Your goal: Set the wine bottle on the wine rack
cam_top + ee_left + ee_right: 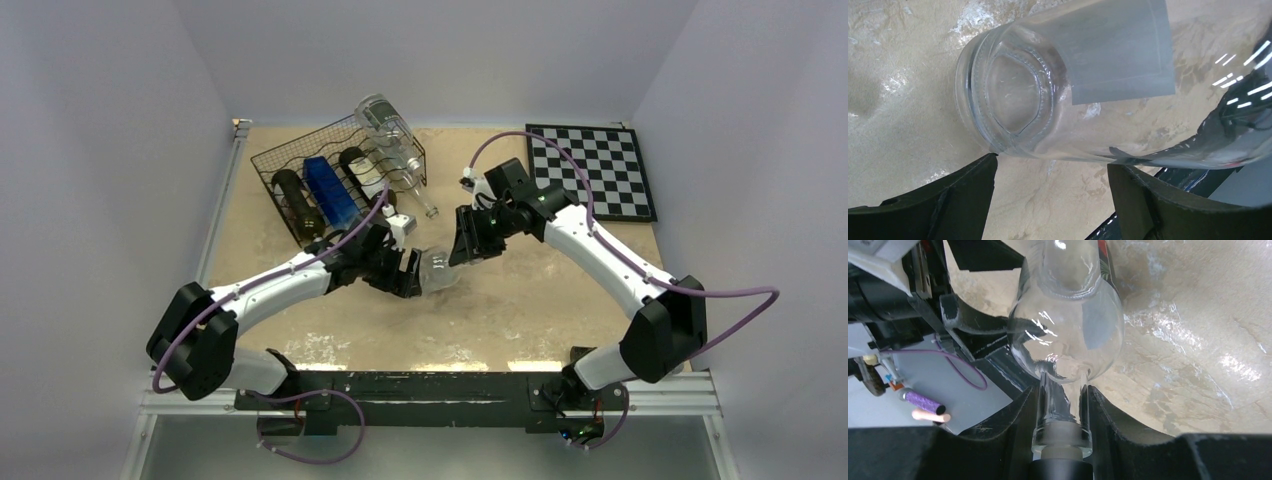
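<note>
A clear glass wine bottle (pixel 438 271) hangs just above the table's middle, between my two grippers. My right gripper (pixel 1062 400) is shut on its thin neck, just above the stopper. The rounded shoulder of the bottle (pixel 1068 325) fills the view beyond the fingers. My left gripper (pixel 1050 162) is open at the bottle's base end. Its fingertips (pixel 988 162) sit right at the underside of the bottle (pixel 1013 95), with only bare table between them. The black wire wine rack (pixel 268 160) stands at the back left, apart from both grippers.
The rack holds a dark bottle (pixel 297 205), a blue bottle (pixel 332 190), another dark one (pixel 362 172) and a clear bottle (pixel 392 140) lying across the top with its neck sticking out. A chessboard (pixel 590 170) lies at the back right.
</note>
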Available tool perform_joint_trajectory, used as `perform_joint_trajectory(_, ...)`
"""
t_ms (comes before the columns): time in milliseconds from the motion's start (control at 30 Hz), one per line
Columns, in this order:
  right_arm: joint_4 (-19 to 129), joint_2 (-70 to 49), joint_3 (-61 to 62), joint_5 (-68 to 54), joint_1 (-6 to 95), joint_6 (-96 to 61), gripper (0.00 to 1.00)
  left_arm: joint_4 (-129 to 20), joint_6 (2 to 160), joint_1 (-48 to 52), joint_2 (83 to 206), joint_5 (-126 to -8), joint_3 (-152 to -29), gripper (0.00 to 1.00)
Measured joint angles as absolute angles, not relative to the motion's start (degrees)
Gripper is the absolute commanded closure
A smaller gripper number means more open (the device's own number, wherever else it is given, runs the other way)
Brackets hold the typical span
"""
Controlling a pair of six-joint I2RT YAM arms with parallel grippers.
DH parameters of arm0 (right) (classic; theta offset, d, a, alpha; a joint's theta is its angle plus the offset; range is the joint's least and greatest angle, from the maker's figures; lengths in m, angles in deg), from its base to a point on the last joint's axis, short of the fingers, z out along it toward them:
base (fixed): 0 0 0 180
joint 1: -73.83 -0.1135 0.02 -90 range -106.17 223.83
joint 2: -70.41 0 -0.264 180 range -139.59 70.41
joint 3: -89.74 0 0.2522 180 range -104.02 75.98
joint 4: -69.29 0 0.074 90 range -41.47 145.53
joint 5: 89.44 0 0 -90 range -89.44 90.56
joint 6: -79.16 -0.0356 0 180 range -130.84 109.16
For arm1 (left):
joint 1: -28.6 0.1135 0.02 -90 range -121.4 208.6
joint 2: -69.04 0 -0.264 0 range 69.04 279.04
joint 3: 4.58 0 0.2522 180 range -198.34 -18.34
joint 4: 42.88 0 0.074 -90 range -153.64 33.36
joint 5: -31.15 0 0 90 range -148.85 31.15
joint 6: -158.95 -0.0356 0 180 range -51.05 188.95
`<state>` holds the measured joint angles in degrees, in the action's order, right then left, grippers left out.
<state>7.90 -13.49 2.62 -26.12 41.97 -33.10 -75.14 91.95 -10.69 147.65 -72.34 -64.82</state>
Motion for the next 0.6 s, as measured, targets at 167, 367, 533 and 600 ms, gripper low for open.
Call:
perform_joint_trajectory(167, 5.25, -13.01, 4.06, -26.16, 41.01, -30.02, 1.0, -75.6, 91.91, -10.86, 148.39, -72.3, -64.82, 0.17)
perform_joint_trajectory(367, 5.45, -14.3, 10.31, -27.13, 37.93, -29.08, 1.0, -75.58, 91.95, -10.86, 149.81, -71.58, -64.82, 0.17)
perform_joint_trajectory(533, 6.87, -14.58, 12.12, -26.8, 37.08, -29.1, 1.0, -75.56, 91.95, -10.86, 149.88, -70.86, -64.82, 0.17)
perform_joint_trajectory(600, 8.4, -14.58, 12.69, -26.01, 36.97, -29.01, 1.0, -75.31, 91.97, -10.86, 149.88, -70.4, -64.82, 0.17)
